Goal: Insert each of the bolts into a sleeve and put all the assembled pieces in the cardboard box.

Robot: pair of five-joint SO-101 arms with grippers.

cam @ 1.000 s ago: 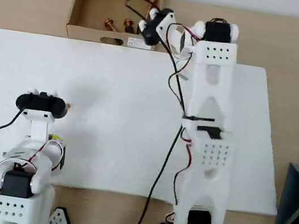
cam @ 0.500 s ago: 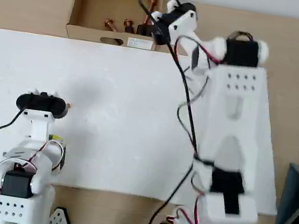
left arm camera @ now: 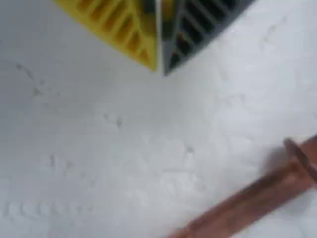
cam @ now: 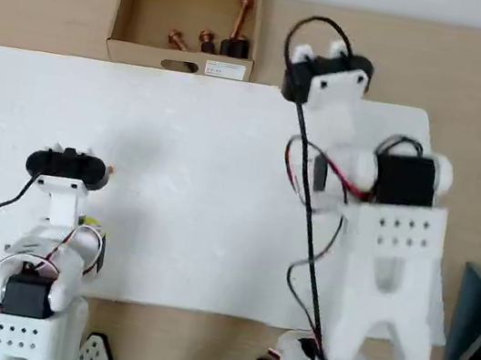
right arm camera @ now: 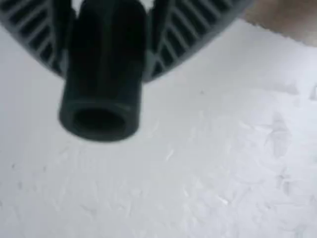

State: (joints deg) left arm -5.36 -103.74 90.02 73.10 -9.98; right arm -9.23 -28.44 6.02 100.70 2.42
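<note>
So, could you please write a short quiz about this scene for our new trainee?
1. True or false: the right claw grips a black sleeve.
2. Where does the copper bolt near the left claw lie? A) on the white mat; B) inside the black sleeve; C) in the right claw.
3. Is the left claw open or shut?
Key: 1 true; 2 A; 3 shut.
</note>
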